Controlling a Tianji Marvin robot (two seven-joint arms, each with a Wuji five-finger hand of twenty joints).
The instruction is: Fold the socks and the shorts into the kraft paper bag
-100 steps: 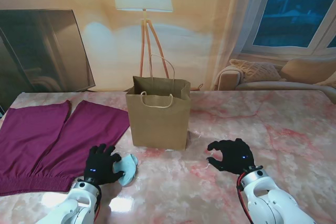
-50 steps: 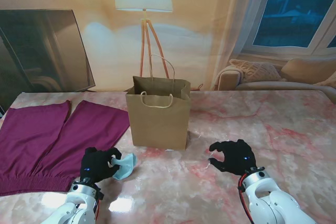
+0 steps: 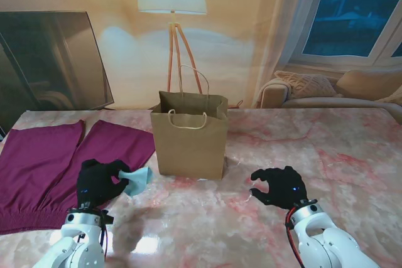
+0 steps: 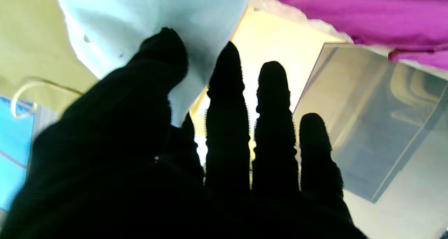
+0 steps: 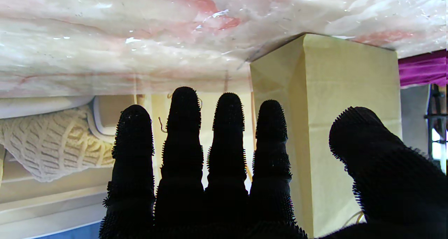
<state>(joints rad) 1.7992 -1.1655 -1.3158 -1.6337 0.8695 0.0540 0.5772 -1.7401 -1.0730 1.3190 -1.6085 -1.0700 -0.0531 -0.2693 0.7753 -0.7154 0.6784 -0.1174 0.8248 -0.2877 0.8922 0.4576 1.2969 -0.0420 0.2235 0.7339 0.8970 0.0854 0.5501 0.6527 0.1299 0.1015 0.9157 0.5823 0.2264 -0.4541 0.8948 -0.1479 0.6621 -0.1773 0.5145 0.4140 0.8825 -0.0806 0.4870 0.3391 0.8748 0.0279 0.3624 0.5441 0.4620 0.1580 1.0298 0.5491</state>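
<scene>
My left hand [image 3: 97,182] is shut on a pale blue sock [image 3: 137,180], held off the table just left of the kraft paper bag [image 3: 190,140]. In the left wrist view the sock [image 4: 154,25] is pinched between thumb and index finger. The bag stands upright and open at the table's middle, its back handle up and the front one hanging down. The magenta shorts [image 3: 56,167] lie flat on the left, under and beside my left hand. My right hand [image 3: 279,186] hovers open over bare marble to the right of the bag [image 5: 346,127], with nothing in it.
The pink marble table [image 3: 326,149] stretches to the right. A dark TV screen [image 3: 50,61] stands behind the table on the left, a floor lamp [image 3: 171,4] behind the bag, and a sofa with a knit cushion [image 3: 308,85] at the back right.
My left hand has closed on the sock, lifted it off the table and carried it left and away from me, over the shorts' edge. The right hand has barely moved.
</scene>
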